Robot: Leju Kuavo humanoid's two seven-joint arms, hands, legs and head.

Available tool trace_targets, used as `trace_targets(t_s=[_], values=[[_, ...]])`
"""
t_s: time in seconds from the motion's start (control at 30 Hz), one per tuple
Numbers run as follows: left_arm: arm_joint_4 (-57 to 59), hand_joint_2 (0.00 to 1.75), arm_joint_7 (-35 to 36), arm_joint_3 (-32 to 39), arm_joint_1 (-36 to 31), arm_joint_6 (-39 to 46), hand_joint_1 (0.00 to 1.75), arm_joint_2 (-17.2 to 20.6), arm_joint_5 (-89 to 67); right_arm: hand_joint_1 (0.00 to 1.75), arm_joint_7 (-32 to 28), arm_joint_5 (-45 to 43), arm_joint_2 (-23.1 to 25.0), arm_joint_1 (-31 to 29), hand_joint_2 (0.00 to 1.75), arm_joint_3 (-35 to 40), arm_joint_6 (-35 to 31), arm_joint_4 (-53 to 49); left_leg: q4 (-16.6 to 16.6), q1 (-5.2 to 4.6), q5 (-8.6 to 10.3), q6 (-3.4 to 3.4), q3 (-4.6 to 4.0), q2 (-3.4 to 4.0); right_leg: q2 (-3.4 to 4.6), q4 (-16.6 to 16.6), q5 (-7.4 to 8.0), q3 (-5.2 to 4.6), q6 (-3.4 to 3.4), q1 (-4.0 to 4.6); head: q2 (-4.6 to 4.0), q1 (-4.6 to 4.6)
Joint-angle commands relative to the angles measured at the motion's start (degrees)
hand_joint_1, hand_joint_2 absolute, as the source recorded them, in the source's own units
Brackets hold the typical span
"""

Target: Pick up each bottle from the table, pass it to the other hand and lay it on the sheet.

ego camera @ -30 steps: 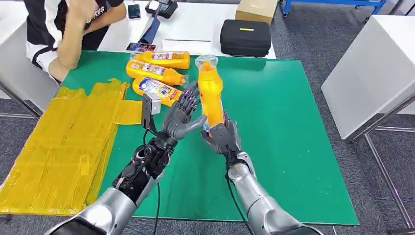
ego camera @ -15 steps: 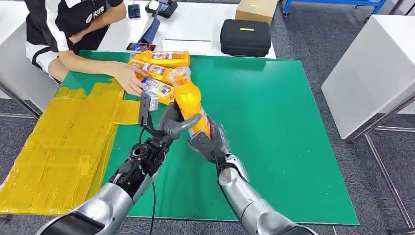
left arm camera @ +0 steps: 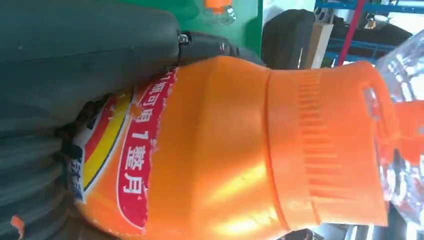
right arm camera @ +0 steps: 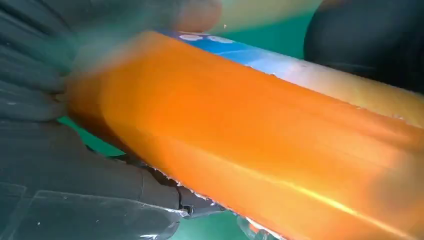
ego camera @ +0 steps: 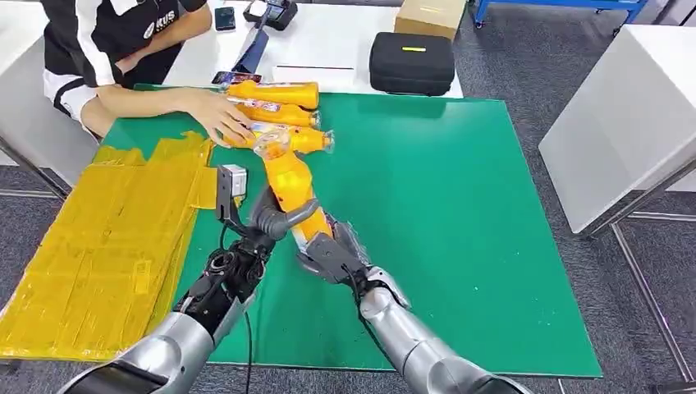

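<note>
Left hand [ego camera: 275, 215] was wrapped round the orange bottle [ego camera: 289, 182] at mid-body, thumb across the front, while the right hand [ego camera: 328, 253] gripped its base end — both closed on it, bottle tilted in the air above the green mat [ego camera: 460, 205], cap end twd the person's hand [ego camera: 217, 121] and the other bottles [ego camera: 275, 94]. Looked rigid plastic w/ a glossy, prob. slippery skin — the labelled waist seemed the best hold, not the ribbed neck [left arm camera: 320, 150]. Yellow sheet [ego camera: 98, 246] lay to the left.
</note>
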Motion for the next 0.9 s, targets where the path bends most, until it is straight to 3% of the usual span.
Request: trace_targets(t_s=[0.03, 0.4, 0.43, 0.7, 0.73, 0.77, 0.83, 0.9], values=[[3.1, 1.75, -0.3, 0.2, -3.5, 0.5, 1.75, 0.0, -0.3, 1.75, -1.0, 1.0, 1.4, -1.3, 1.75, 8.9, 4.1, 3.3, 0.0, 0.04, -0.10, 0.01, 0.15, -0.03, 0.02, 0.0, -0.08, 0.14, -0.19, 0.06, 0.00, -0.02], [2.1, 1.75, -2.6, -0.9, -3.3, 4.7, 1.75, 0.0, -4.6, 1.75, -1.7, -0.4, 0.9, -0.8, 1.75, 7.0, 1.9, 2.8, 0.1, 0.04, -0.16, 0.03, 0.24, -0.07, 0.00, 0.0, -0.16, 0.23, -0.24, 0.06, 0.00, 0.00], [1.8, 1.75, -3.1, -1.3, -3.4, 7.5, 1.75, 0.3, -6.6, 0.86, -2.6, -1.2, 0.8, -0.7, 1.75, 6.1, 0.8, 2.5, 0.0, 0.03, -0.14, 0.03, 0.22, -0.08, -0.02, 0.0, -0.15, 0.21, -0.23, 0.05, 0.00, -0.02], [1.5, 1.75, -3.4, -1.5, -3.7, 9.0, 1.75, 0.8, -7.7, 0.86, -3.0, -1.6, 0.5, -0.9, 1.75, 5.6, 0.6, 2.4, 0.1, 0.02, -0.22, 0.04, 0.34, -0.04, 0.05, 0.1, -0.21, 0.29, -0.30, 0.04, 0.00, 0.00], [1.2, 1.75, -3.8, -1.1, -3.7, 11.6, 1.75, 1.0, -8.9, 0.00, -3.8, -2.5, 0.4, -0.8, 1.75, 4.7, 0.0, 2.2, 0.0, 0.04, -0.11, 0.02, 0.16, -0.04, 0.01, 0.0, -0.10, 0.14, -0.20, 0.06, 0.00, -0.02], [1.0, 1.75, -4.0, -1.0, -3.8, 12.8, 1.75, 1.7, -9.9, 0.00, -4.5, -3.7, 0.0, -0.8, 1.75, 3.7, 0.1, 1.8, 0.1, 0.02, -0.23, 0.04, 0.35, -0.07, 0.02, 0.1, -0.23, 0.30, -0.32, 0.04, 0.00, 0.00], [0.3, 1.75, -5.6, -3.5, -4.6, 26.2, 1.75, 3.7, -17.5, 0.00, -7.0, -6.9, -0.9, -0.2, 1.75, 0.7, -0.3, 0.3, 0.0, 0.04, -0.12, 0.02, 0.22, 0.01, 0.06, 0.0, -0.10, 0.17, -0.22, 0.05, 0.00, 0.00], [0.1, 1.75, -4.8, -4.3, -5.8, 32.4, 1.75, 5.6, -22.5, 0.00, -7.9, -12.7, -2.3, 2.1, 1.75, -2.9, 1.3, -5.5, 0.0, 0.01, -0.14, 0.03, 0.27, -0.04, 0.02, 0.1, -0.15, 0.21, -0.27, 0.04, 0.00, -0.02]])
